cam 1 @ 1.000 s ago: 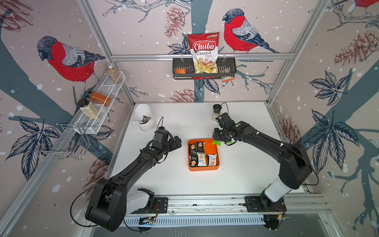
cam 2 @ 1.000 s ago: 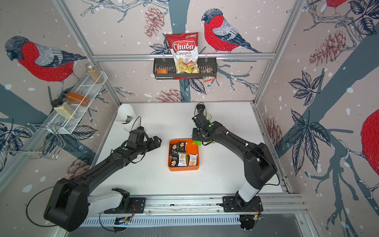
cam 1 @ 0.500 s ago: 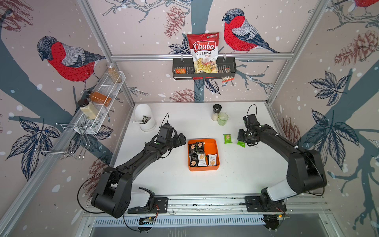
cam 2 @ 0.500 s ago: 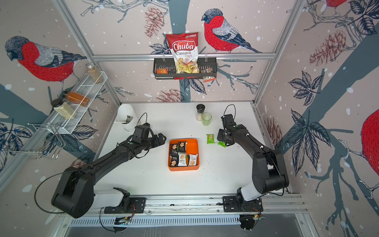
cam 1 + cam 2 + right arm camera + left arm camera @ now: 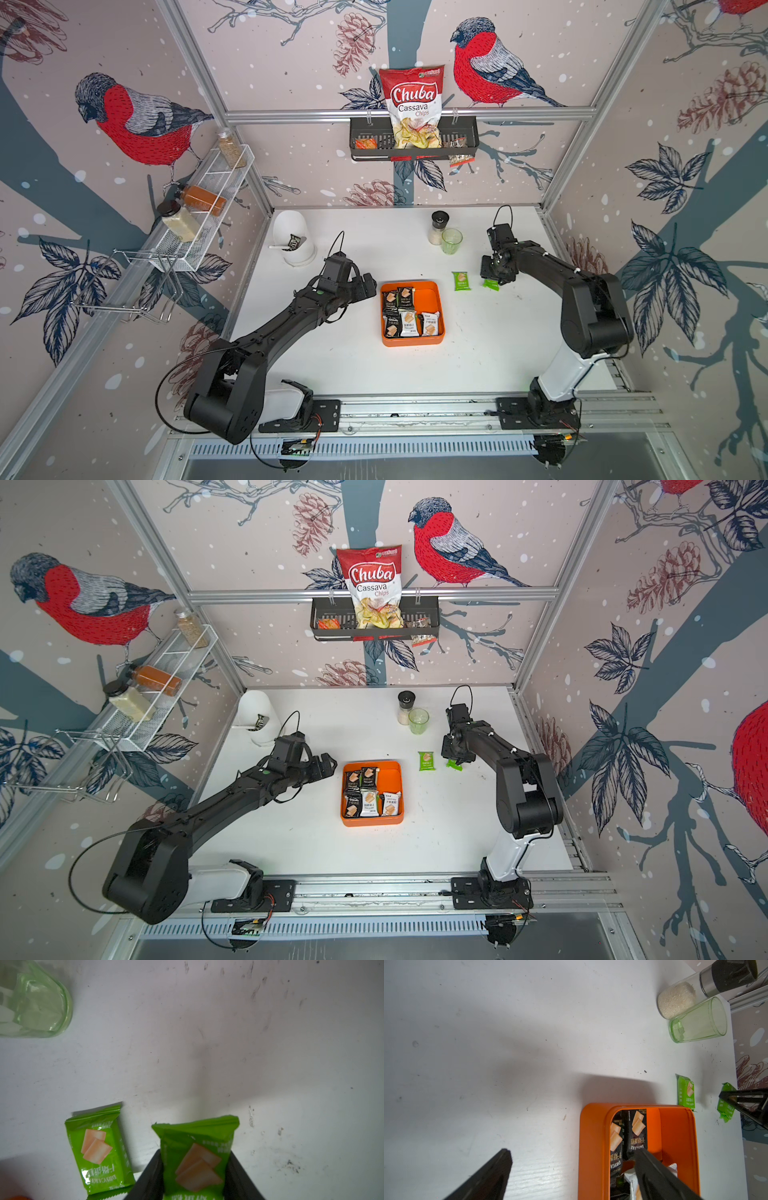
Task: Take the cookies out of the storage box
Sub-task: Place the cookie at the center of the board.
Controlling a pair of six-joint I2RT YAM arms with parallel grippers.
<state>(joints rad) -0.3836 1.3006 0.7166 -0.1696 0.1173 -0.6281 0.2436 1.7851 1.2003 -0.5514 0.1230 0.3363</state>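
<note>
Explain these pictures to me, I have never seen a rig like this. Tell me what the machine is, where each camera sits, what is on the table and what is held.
Two robot arms stand on a rail at the front of a white table. Both top views look down from above. Each wrist view comes from a camera on an arm, looking past its jaws. The orange storage box holds several cookie packets, black and white. One loose green packet lies on the table beside the box. The right arm grips a second green packet between its jaws, close to the first. The left arm holds nothing, and its jaws stand wide open at the box's edge. A green cup and a shaker jar stand farther back.
</note>
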